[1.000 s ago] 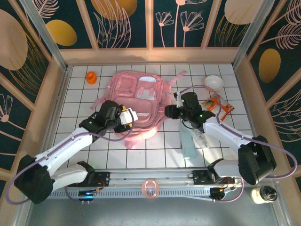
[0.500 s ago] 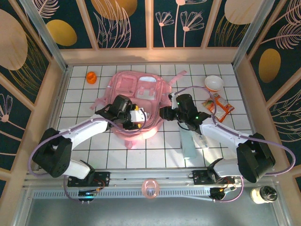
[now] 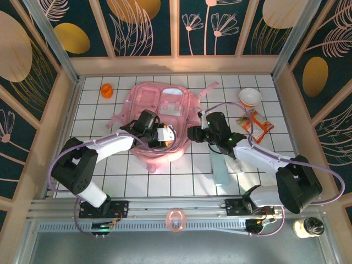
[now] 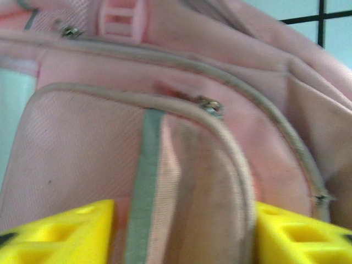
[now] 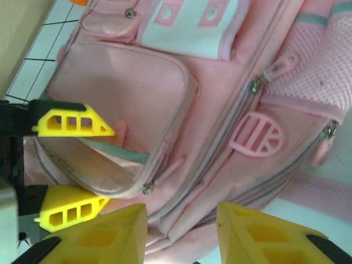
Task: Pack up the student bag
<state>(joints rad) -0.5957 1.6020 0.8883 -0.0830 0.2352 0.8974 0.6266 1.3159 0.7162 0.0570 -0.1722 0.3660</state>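
The left gripper (image 3: 168, 134) straddles the open lip of the front pocket (image 5: 118, 91), one yellow finger on either side. Whether it has bitten the fabric, I can't tell. The student bag (image 3: 147, 102) lies flat beneath and beyond it. Off to its right, the right gripper (image 5: 181, 234) hovers at the bag's side seam, jaws parted and empty. I'd pinch only the lip, then lift gently so the mouth gapes without dragging the bag.
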